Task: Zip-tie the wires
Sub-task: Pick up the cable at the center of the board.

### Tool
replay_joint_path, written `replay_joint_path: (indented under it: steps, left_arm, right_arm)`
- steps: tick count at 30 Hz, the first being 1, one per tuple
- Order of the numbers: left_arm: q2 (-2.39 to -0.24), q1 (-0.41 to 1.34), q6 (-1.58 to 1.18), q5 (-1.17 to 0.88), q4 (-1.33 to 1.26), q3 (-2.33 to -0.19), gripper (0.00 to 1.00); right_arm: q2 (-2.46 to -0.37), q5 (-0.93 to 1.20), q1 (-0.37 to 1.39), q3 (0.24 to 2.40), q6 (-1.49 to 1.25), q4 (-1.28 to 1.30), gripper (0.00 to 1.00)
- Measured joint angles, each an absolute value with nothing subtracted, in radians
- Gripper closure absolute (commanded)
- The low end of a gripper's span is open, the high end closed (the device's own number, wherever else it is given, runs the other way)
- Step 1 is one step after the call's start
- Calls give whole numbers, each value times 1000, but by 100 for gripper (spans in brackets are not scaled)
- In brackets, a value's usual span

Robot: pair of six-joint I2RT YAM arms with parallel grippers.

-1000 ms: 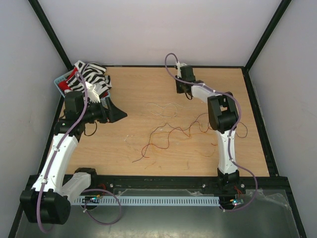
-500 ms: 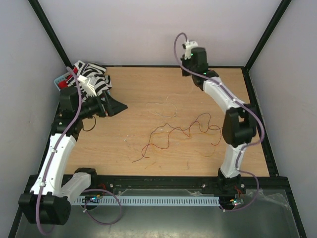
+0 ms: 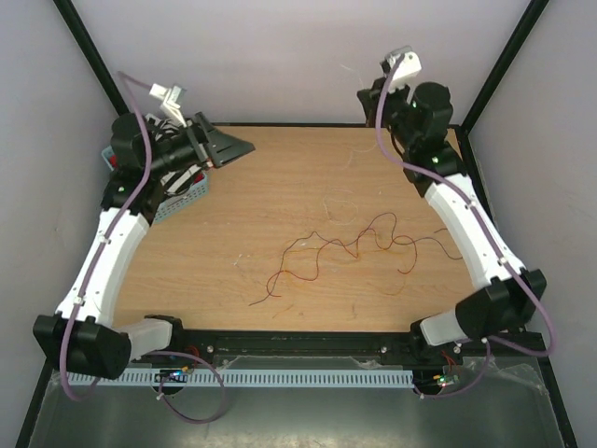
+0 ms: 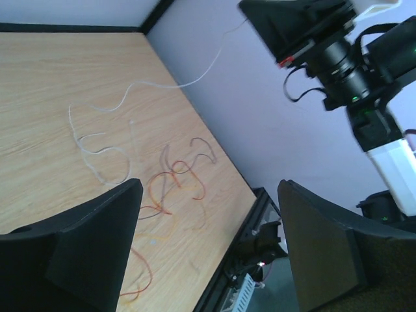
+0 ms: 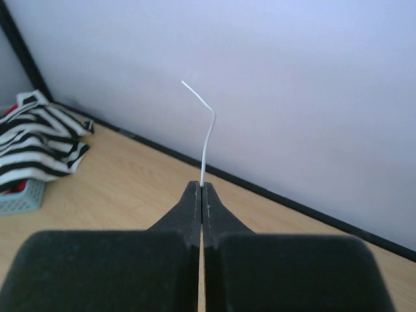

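While the red and dark wires [image 3: 345, 245] lie loose on the desk [image 3: 233, 215], they sit below and on the near side of both grippers, well apart from either. Their long run goes crosswise from the left arm's side to the right arm's, and most of it lies closer to the right arm. Just beyond them, toward the right gripper [image 5: 201, 188], the pale wire [image 4: 97, 140] curls on the desk and then lifts off it, slanting up and away to that gripper. The gripper is clenched on the strand near its end, and a short bent tip stands out past the closed fingertips. It hangs high by the far wall [image 3: 280, 56]. Across from it and well apart, the left gripper [image 4: 208, 250] is spread wide and empty, aimed at the right one, with the wires under and ahead of it. The zip tie I cannot make out in any view. In my judgement the next move turns on that lifted strand: it is the only wire off the desk, and it hangs on the left gripper's side of the right one.
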State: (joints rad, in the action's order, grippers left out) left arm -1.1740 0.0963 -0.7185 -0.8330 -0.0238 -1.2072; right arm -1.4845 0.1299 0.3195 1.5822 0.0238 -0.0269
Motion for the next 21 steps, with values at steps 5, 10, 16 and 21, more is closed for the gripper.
replay_joint_path:
  steps: [5,10,16,21]
  left_arm:
    - [-1262,245,-746,-797,-83,-1313,15]
    - [-1336,368,-752,-727,-149,-1383,21]
    - [-1463,466,-770,-669,-210,-1463,29]
    - [-1558,519,-778,-636,-233,-1503,33]
  right_arm:
    - [-1329,219,319,1357,18,-135,100]
    - [-1248,308,319,1225,-2,-226,100]
    - [-1180,398,319,1138,-26,-318,100]
    - [-1148,460,319,1107,-54,-363,100]
